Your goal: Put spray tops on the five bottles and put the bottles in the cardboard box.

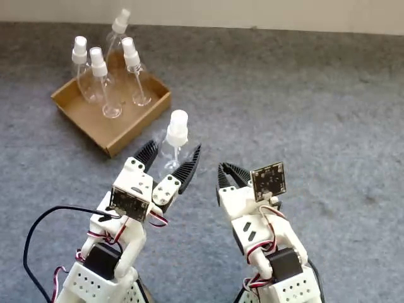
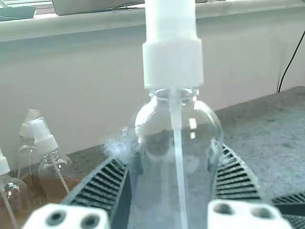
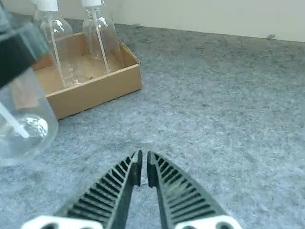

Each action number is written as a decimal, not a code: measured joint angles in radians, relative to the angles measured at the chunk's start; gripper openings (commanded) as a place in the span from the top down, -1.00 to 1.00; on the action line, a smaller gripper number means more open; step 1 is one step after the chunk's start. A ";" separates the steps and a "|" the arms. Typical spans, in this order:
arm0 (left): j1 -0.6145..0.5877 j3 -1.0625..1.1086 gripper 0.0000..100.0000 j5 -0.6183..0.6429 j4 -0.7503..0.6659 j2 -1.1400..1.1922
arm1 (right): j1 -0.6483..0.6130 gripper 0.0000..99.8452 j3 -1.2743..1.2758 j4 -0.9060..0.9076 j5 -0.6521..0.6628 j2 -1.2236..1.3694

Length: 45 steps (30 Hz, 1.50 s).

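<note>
The left gripper (image 1: 169,161) has its ribbed black fingers (image 2: 107,183) set around the fifth bottle (image 1: 173,150), one against each side of the clear glass, so it holds the bottle between them. That bottle hangs upright above the grey table (image 1: 303,95), just in front of the near corner of the cardboard box (image 1: 110,136) and outside it. A white spray top (image 1: 178,126) sits on its neck, and in the left wrist view the thin dip tube runs down from it through the middle of the bottle.

The right gripper (image 1: 226,173) hangs low over the table beside the left one, its fingers drawn nearly together with only a thin slit between them, and holds nothing.

Four bottles (image 1: 104,95) stand upright inside the box, each with a white spray top, clustered toward its far side.
</note>
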 measured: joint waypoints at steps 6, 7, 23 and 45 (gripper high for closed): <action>0.002 0.000 0.88 0.000 -0.035 0.000 | 0.000 0.96 0.003 -0.021 0.000 0.000; 0.002 0.000 0.88 0.000 -0.037 0.000 | -0.002 0.96 0.003 -0.025 0.000 0.000; 0.002 0.000 0.88 0.000 -0.186 0.000 | -0.206 0.96 0.008 -0.235 0.000 0.000; 0.041 0.000 0.88 0.000 -0.430 -0.002 | -0.371 0.96 0.008 -0.330 0.000 0.000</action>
